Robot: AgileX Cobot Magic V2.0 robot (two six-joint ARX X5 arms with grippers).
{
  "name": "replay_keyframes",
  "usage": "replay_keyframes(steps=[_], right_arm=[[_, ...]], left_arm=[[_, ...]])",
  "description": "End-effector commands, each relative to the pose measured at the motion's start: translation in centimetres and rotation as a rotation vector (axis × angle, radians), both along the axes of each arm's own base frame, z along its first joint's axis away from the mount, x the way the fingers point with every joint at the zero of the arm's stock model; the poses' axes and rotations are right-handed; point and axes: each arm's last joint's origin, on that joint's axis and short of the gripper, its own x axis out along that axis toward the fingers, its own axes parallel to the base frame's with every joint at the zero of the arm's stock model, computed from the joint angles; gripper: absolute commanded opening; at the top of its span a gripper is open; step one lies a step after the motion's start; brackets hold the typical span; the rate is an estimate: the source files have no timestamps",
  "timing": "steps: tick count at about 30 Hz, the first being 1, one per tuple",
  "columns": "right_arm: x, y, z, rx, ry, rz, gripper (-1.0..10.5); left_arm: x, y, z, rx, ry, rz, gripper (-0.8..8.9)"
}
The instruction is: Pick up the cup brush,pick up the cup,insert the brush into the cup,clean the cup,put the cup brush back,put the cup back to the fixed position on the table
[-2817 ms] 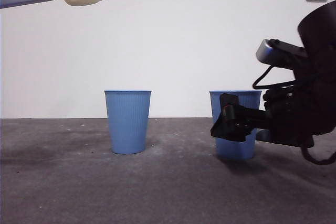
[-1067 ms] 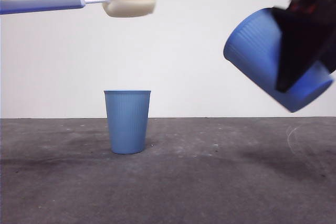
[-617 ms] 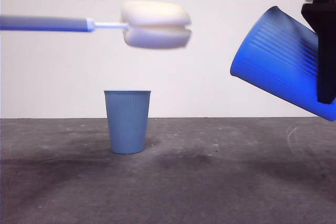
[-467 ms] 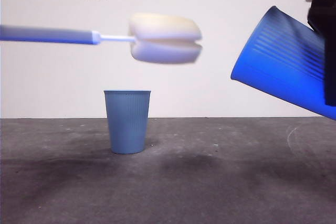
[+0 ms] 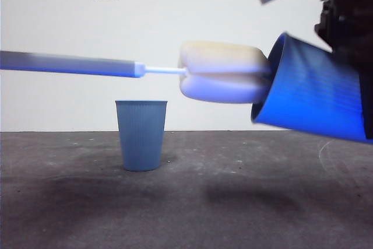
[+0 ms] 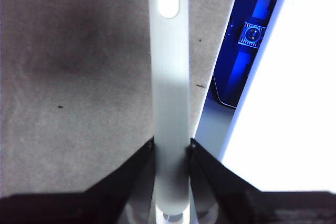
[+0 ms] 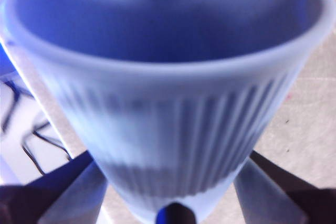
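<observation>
The step in hand looks like putting the brush into the cup. In the front view the cup brush (image 5: 134, 68) lies nearly level in the air, high over the middle of the table (image 5: 186, 202), and its cream sponge head is just at the mouth of the cup (image 5: 315, 100), which is tipped on its side over the table's right part with its opening facing the sponge. How far the sponge is inside cannot be told.

The next move probably calls for sliding the brush straight along the cup's axis, keeping sponge and rim lined up so the rim is not knocked.

The left gripper (image 6: 171, 148) has its jaws clenched narrowly on the brush handle. The right gripper (image 7: 170, 174) has its jaws spread wide and grasping the cup's ribbed wall near the base.

A second cup (image 5: 141, 135) stands upright on the table left of the middle, untouched.
</observation>
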Motion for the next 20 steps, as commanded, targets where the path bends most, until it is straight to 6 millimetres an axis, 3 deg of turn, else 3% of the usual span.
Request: replay_keyframes(steps=[1,13,20], right_arm=[[0.0,0.8,-0.4,-0.05,-0.019,0.041,-0.1],[0.4,3.9,0.0,-0.038,-0.044,0.12,-0.1],[-0.1,5.6,-1.3,-0.061,-0.019,0.172,-0.1]], left_arm=[[0.2,-0.5,-0.4,0.011,0.01,-0.018,-0.09],[1.6,-3.5,-2.4,-0.039,0.05,-0.062,-0.09],[2.1,-4.5,-2.5,-0.125,0.032,-0.072,-0.09]])
